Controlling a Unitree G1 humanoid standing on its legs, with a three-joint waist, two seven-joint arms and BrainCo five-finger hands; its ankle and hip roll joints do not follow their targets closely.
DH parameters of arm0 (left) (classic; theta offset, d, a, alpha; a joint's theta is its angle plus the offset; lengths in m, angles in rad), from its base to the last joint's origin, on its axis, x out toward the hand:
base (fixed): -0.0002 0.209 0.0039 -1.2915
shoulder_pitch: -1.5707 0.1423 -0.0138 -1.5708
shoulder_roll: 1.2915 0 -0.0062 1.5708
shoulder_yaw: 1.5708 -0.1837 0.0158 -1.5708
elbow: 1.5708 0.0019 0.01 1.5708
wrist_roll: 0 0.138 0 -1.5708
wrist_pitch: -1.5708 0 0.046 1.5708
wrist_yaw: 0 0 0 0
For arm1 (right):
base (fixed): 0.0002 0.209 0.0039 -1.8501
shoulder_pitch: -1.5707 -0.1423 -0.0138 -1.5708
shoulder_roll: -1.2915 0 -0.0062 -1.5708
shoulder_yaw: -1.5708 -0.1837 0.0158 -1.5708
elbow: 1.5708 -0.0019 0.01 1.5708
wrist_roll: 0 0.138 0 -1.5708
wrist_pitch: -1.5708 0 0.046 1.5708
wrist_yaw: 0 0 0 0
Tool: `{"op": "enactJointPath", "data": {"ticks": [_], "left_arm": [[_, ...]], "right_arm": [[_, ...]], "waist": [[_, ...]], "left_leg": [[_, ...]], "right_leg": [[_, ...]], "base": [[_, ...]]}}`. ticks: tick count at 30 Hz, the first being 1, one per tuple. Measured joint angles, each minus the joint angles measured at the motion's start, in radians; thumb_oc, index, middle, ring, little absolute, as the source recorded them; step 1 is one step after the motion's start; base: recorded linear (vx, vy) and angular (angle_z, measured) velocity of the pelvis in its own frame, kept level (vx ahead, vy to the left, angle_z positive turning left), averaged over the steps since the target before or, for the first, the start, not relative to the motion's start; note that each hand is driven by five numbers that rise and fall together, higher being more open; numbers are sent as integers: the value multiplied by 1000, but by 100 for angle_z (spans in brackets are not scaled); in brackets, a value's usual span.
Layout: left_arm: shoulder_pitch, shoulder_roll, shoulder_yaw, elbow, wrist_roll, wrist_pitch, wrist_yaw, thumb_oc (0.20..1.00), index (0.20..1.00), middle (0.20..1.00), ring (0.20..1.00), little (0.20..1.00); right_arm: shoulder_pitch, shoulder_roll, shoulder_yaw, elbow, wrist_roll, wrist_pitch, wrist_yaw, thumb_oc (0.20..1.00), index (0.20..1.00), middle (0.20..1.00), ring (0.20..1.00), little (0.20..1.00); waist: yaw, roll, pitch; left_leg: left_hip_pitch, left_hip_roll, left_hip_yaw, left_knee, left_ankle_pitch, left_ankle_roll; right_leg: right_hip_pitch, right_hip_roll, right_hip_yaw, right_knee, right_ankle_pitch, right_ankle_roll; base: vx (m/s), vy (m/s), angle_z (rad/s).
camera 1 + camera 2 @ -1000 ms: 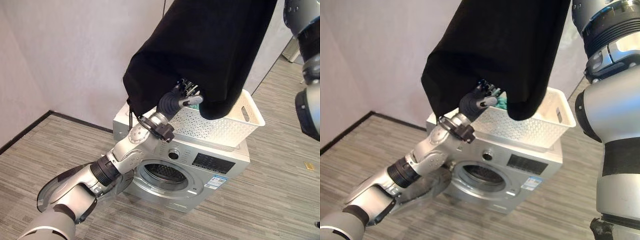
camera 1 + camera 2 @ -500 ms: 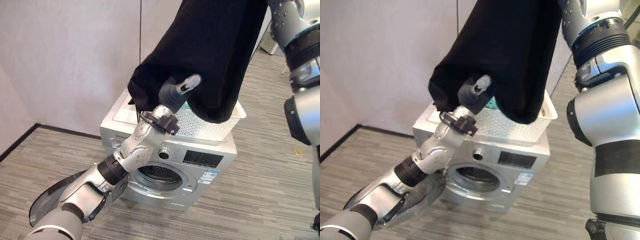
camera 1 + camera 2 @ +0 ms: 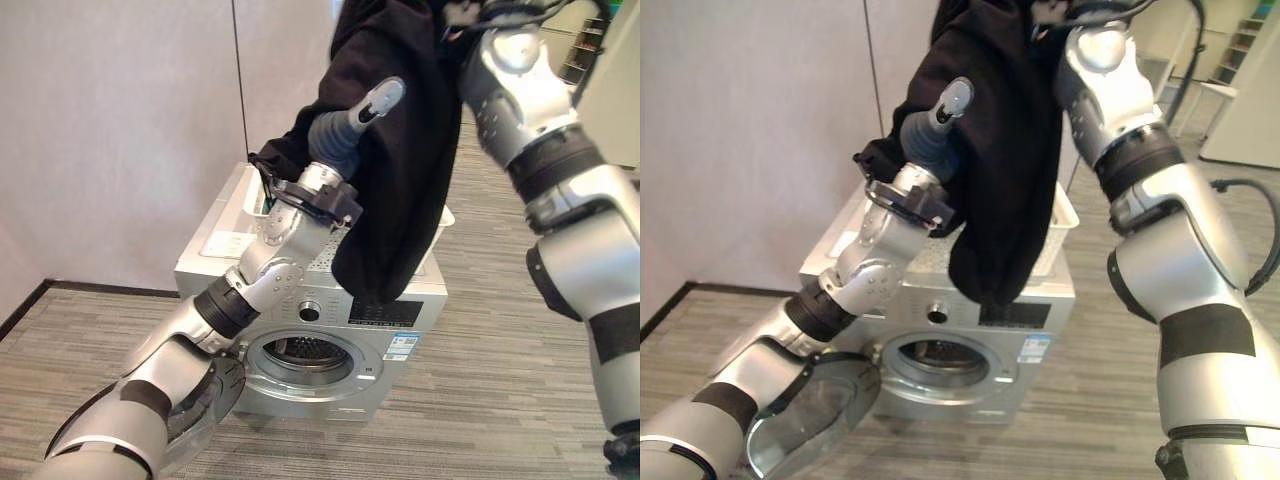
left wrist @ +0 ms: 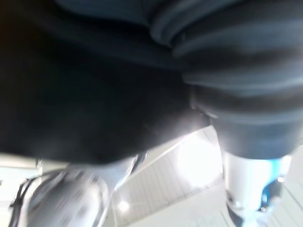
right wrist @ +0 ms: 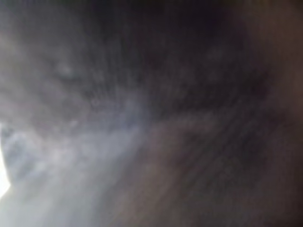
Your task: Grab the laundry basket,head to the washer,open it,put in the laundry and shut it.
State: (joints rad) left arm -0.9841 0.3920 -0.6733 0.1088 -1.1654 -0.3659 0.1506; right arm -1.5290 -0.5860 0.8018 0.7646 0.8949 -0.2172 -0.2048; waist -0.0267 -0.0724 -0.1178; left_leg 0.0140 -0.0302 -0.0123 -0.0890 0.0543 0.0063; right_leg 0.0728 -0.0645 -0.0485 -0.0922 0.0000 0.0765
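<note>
1. Left hand (image 3: 350, 125) is raised against the black cloth (image 3: 400, 180); its fingers are buried in the fabric, so its grip cannot be told.
2. Right hand is hidden above the cloth.
3. Cloth hangs over the basket (image 3: 1065, 215) on the washer (image 3: 300, 300), whose door (image 3: 810, 410) is open.

Drum mouth (image 3: 301, 352) unobstructed w/ door (image 3: 810, 410) swung open; black garment (image 3: 400, 160) hangs above washer (image 3: 300, 290).

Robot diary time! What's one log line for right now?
step: lifting laundry | black garment: hanging above washer | left hand: against garment | right hand: hidden in cloth | washer door: open
</note>
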Motion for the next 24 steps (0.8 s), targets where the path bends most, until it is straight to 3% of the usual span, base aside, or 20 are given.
{"op": "enactJointPath", "data": {"ticks": [3,9,12,13,18,24], "left_arm": [[0,1,-2,30,6,5,0,1000,1000,1000,1000,1000],[-12,44,-36,32,93,44,-9,1000,1000,1000,1000,1000],[-137,150,-201,101,274,93,-19,1000,1000,1000,1000,1000],[-155,156,-213,123,303,101,-24,1000,1000,1000,1000,1000],[-202,161,-246,201,482,158,-39,1000,1000,1000,1000,1000],[-235,83,-291,310,517,180,-39,1000,1000,1000,1000,1000]], "right_arm": [[13,-58,87,-95,-9,1,71,200,200,200,200,200],[13,-120,104,-140,-47,1,121,200,200,200,200,200],[0,-152,133,-150,-48,1,142,200,200,200,200,200],[-3,-157,137,-149,-48,1,144,200,200,200,200,200],[-31,-214,168,-213,-46,2,164,200,200,200,200,200],[-33,-175,165,-215,11,2,165,200,200,200,200,200]], "waist": [[-1,1,0],[-1,3,2],[3,5,3],[6,7,3],[9,8,4],[6,8,4]], "left_leg": [[0,0,0,0,0,0],[4,1,12,0,-2,2],[4,1,12,0,-2,2],[4,1,12,0,-2,2],[2,1,7,0,-2,2],[2,1,5,0,-2,3]], "right_leg": [[0,0,2,1,0,0],[0,0,11,-1,2,2],[0,0,10,-1,3,2],[1,-1,10,-1,3,2],[0,0,7,-1,3,2],[-1,0,6,-1,3,2]], "base": [[0,0,0],[-1,10,-5],[-1,3,-1],[0,0,0],[0,0,0],[-11,0,0]]}}
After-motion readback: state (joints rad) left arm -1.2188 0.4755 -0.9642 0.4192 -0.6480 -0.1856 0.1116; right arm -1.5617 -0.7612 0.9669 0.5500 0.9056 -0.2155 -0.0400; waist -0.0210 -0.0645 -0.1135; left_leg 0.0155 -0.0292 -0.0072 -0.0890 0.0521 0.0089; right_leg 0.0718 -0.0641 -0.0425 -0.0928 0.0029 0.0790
